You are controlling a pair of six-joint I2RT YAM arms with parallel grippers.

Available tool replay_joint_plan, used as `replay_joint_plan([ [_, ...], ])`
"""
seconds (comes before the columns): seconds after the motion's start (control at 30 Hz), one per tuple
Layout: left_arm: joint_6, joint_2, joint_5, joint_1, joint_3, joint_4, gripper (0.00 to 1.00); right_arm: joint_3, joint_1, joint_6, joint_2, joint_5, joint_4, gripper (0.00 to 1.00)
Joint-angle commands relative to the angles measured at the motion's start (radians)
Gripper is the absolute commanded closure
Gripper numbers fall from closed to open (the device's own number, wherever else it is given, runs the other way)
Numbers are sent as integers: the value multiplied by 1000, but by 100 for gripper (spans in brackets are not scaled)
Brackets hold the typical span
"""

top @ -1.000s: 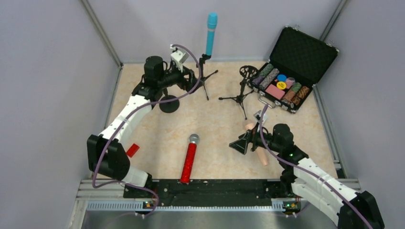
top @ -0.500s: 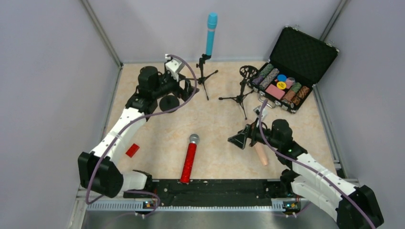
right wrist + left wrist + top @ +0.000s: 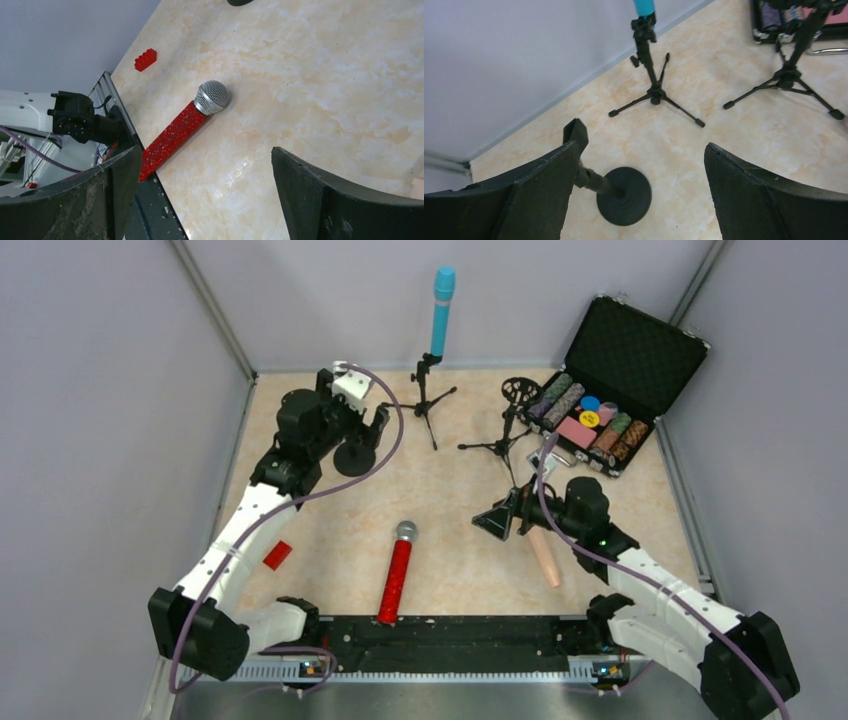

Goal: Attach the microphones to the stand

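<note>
The teal-blue microphone (image 3: 442, 308) stands upright in a black tripod stand (image 3: 428, 390) at the back; its lower end shows in the left wrist view (image 3: 644, 6). The glittery red microphone (image 3: 397, 575) lies on the table near the front, also in the right wrist view (image 3: 182, 130). The pale peach microphone (image 3: 545, 558) lies beside my right arm. A second tripod stand (image 3: 512, 425) and a round-base stand (image 3: 352, 456) hold nothing. My left gripper (image 3: 379, 429) is open above the round-base stand (image 3: 624, 196). My right gripper (image 3: 497, 523) is open and empty over bare table (image 3: 206, 150).
An open black case (image 3: 640, 350) with poker chips sits at the back right, close to the second tripod. A small red brick (image 3: 277, 555) lies at the left, also in the right wrist view (image 3: 145, 59). Grey walls enclose the table on three sides.
My left gripper has drawn back to the left, away from the tripod holding the teal-blue microphone. My right gripper has shifted slightly back, away from the peach microphone.
</note>
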Motion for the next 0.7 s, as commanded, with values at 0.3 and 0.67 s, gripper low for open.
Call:
replay_joint_plan([
  [0.3, 33, 40, -276, 17, 35, -37, 1, 80, -10, 4, 46, -28, 91, 2],
  [0.67, -58, 166, -152, 170, 78, 5, 2, 19, -10, 60, 65, -55, 167, 3],
])
